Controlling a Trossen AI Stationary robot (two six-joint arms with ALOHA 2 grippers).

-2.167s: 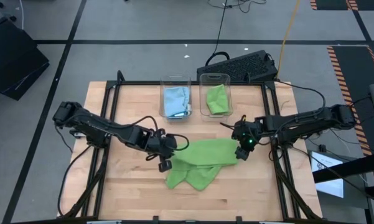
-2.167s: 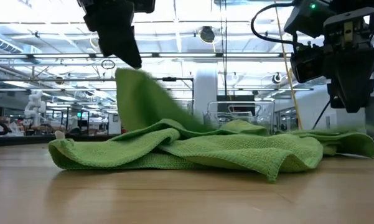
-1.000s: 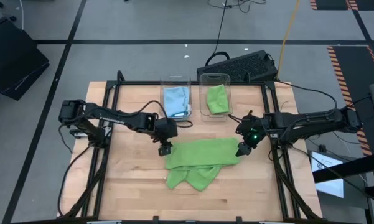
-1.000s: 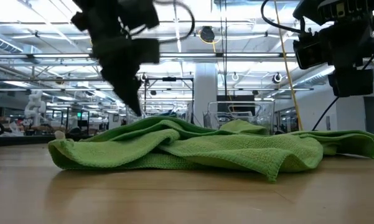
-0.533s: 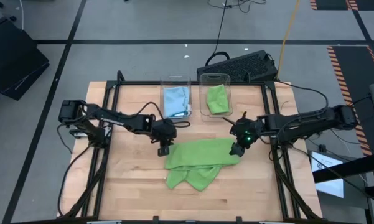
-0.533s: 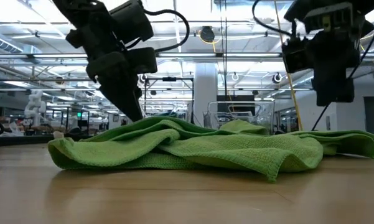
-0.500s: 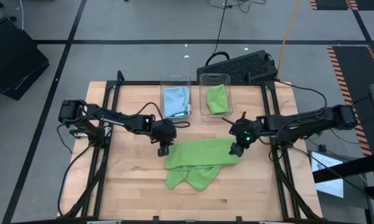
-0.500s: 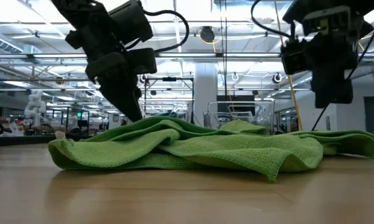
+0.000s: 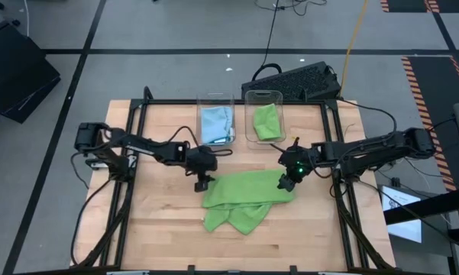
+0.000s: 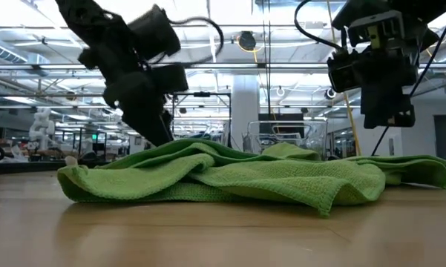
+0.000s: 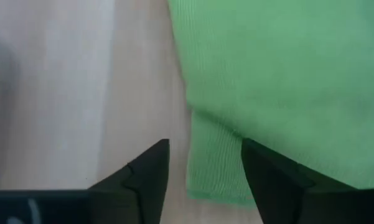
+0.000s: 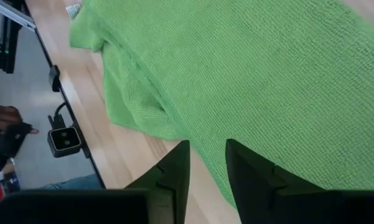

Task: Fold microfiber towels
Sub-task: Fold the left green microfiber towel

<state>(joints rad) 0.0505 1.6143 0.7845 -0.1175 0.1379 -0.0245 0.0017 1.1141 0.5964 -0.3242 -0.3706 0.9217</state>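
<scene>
From above, your lime green towel [image 9: 248,197] lies crumpled mid-bench, left tool [image 9: 202,184] at its far-left corner, right tool [image 9: 286,182] at its far-right (left half open, right mostly shut). Low view: neither grips cloth.

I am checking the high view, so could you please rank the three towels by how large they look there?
1. Lime green towel spread on the table.
2 and 3. Blue towel and green towel in the bins: too alike to rank.

Your count on the table:
You have two lime green towels [image 9: 248,198], one light blue towel [image 9: 216,122], two clear bins [image 9: 214,99] and two grippers [image 9: 201,185].
</scene>
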